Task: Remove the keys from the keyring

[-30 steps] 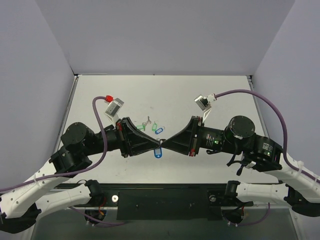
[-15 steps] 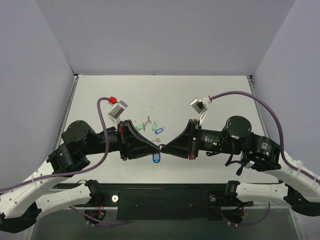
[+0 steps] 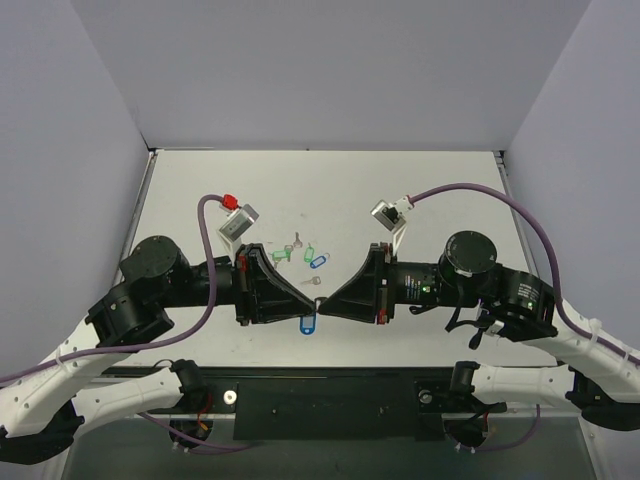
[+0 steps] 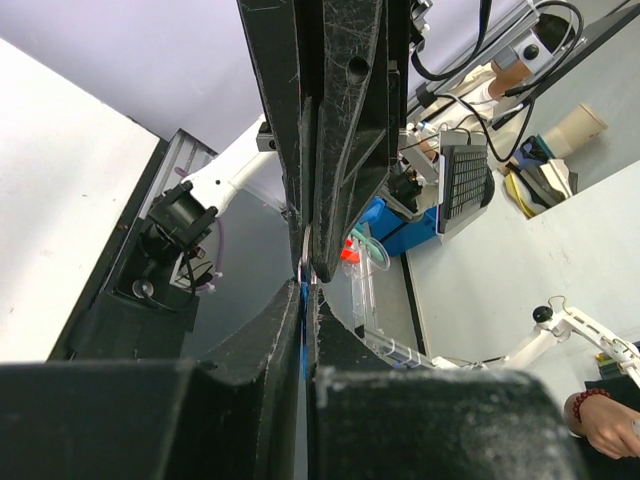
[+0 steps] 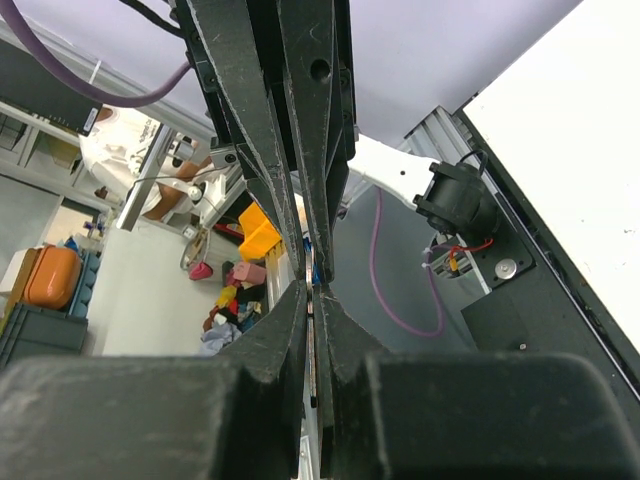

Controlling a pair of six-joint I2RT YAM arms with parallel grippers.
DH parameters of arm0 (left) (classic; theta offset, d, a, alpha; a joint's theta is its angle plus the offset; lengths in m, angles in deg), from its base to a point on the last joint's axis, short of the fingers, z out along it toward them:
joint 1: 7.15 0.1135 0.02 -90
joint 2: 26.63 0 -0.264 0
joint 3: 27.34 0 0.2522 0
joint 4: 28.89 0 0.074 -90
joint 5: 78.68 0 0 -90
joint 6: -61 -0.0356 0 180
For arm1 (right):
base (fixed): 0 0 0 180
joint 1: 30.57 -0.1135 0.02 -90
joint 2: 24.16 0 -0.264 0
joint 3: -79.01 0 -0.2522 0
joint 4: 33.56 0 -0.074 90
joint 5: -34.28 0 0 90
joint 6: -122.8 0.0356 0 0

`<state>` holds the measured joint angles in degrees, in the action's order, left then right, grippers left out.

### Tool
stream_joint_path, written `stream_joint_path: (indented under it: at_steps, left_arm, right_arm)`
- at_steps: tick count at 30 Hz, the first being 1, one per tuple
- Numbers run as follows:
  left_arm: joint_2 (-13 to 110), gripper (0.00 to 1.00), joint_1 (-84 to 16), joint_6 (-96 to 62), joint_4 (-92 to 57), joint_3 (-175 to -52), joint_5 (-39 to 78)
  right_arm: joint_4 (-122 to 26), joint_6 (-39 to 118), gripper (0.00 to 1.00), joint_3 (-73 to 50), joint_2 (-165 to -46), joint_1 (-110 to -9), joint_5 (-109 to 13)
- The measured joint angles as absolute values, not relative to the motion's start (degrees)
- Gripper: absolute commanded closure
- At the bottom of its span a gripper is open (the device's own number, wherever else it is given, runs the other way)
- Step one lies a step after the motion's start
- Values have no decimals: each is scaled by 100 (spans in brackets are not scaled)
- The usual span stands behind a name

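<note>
Drawn nearer, left pincer (image 3: 309, 299) pinches oblong blue keyring (image 3: 307, 324); right pincer (image 3: 329, 299) presses shut.

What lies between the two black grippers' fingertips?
Only the thin metal keyring with oblong blue plastic tag, hanging where the left gripper and right gripper meet, as the top view shows.

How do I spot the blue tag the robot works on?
High above the white table, find where the left hand and right hand meet tip to tip. The blue tag is right there, on the near side; the other blue tag lies farther back beside green tags.
</note>
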<state>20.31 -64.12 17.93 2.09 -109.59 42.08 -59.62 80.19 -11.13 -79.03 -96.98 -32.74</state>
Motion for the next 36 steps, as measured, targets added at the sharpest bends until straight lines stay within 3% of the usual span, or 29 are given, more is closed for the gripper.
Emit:
stream_joint_path:
  at_steps: [36]
  left_arm:
    - [2361, 100, -6423, 1157, 1527, -11608, 4814]
  right_arm:
    - [-6172, 7792, 100, -1186, -7964, -9738, -2616]
